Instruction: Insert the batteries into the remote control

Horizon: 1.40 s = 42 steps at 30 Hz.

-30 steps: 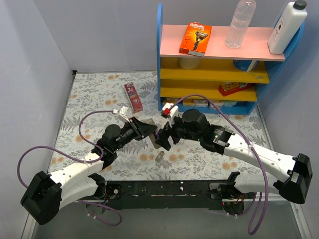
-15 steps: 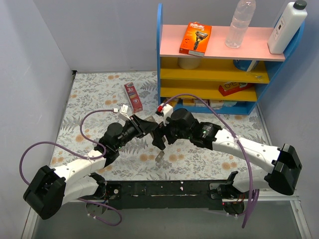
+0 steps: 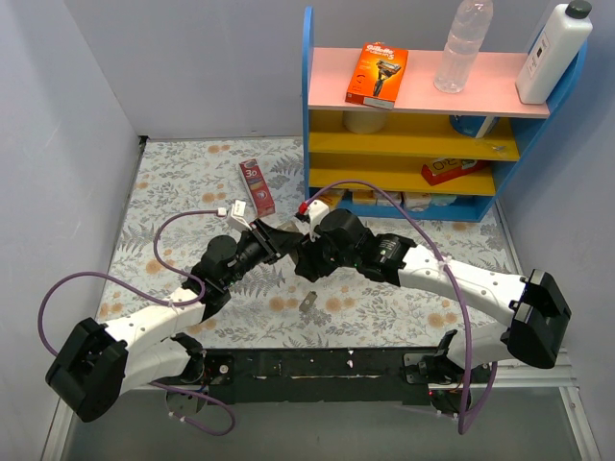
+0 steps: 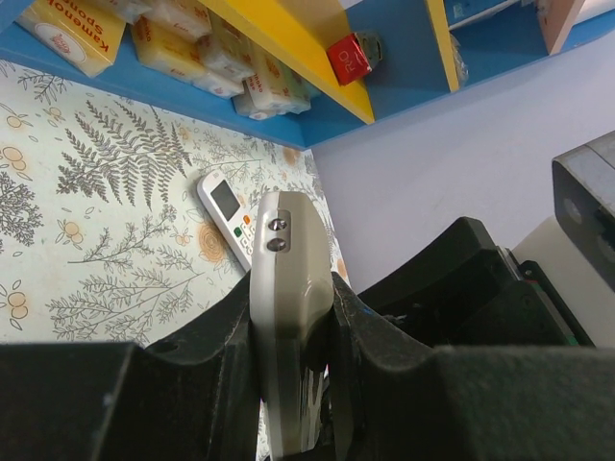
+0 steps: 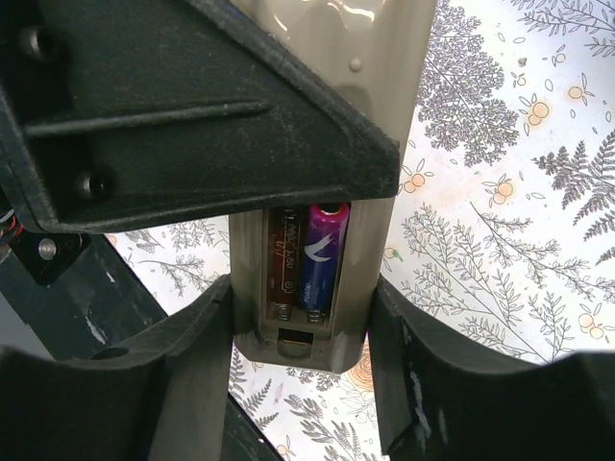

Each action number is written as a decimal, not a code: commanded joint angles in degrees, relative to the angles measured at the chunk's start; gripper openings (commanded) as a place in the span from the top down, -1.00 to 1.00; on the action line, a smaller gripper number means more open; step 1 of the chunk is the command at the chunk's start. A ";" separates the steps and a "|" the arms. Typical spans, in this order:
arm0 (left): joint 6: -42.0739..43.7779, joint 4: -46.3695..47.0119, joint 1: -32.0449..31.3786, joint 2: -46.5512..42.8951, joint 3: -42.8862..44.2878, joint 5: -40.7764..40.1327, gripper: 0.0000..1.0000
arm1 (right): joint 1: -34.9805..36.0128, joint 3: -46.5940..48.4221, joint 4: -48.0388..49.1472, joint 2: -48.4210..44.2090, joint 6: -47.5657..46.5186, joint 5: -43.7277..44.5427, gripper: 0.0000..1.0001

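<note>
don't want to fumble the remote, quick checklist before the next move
1. left hand clamped on remote: ok
2. battery bay open, facing right hand: ok
3. two batteries side by side in the bay: ok
4. batteries pressed fully down: cannot tell
5. right hand straddles the remote's end, gripping it: ok
6. small piece on the table is the cover: cannot tell
</note>
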 commanded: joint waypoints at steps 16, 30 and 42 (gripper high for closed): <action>1.30 -4.59 -0.19 -5.07 1.76 -5.73 0.02 | 0.70 0.66 2.43 -1.80 -0.10 -1.16 0.97; 1.30 -5.99 -0.19 -4.63 1.85 -7.58 0.60 | 0.78 0.31 2.43 -2.06 0.07 -1.25 0.97; 2.44 -6.69 -0.19 -5.60 1.32 -6.53 1.00 | 0.78 -2.15 6.48 -8.37 -6.86 -4.07 -0.51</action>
